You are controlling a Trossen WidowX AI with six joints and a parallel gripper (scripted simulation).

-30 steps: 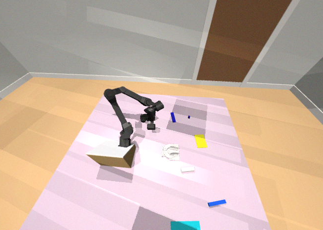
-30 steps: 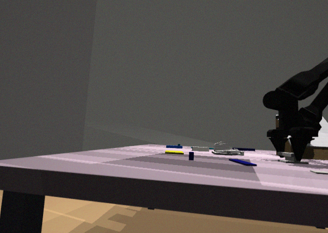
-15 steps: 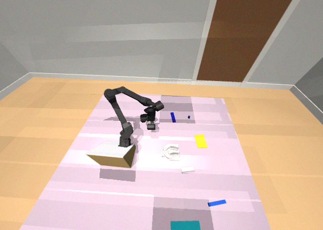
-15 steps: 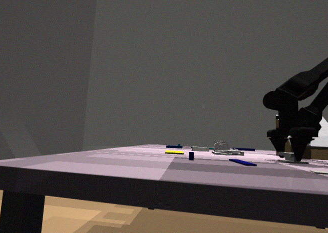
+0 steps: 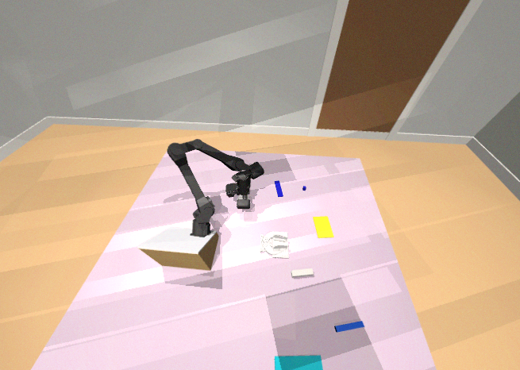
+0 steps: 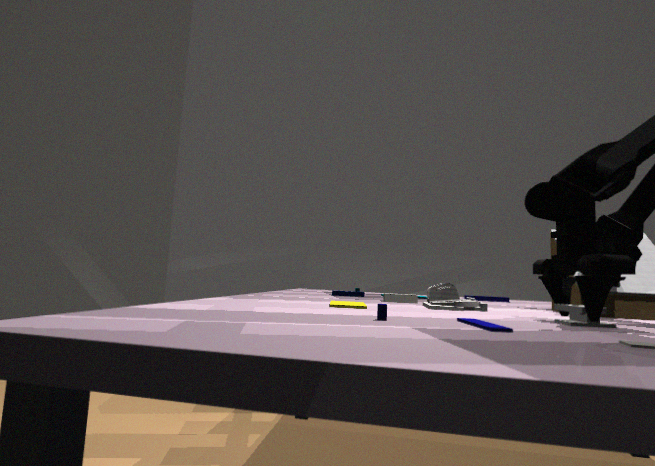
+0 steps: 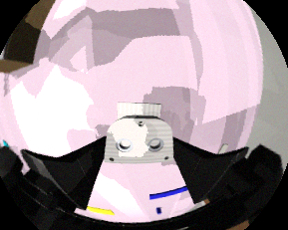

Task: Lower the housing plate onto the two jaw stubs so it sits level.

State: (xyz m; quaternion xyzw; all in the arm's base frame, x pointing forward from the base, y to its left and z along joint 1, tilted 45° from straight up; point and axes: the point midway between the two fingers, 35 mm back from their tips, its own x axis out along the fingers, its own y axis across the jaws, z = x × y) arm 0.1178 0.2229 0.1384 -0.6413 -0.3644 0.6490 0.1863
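The housing plate is pale grey-white, with two round holes side by side, and lies low at the table. In the top view the hand hides it. My gripper points down over it, with one finger against each side edge, and is shut on it at a wide spread. The white jaw assembly stands apart on the table, with curved jaws on a square base. Its stubs and pins are too small to make out.
A blue bar and small blue cylinder lie beyond the gripper. A yellow plate and white block lie near the assembly. The arm's base block stands left.
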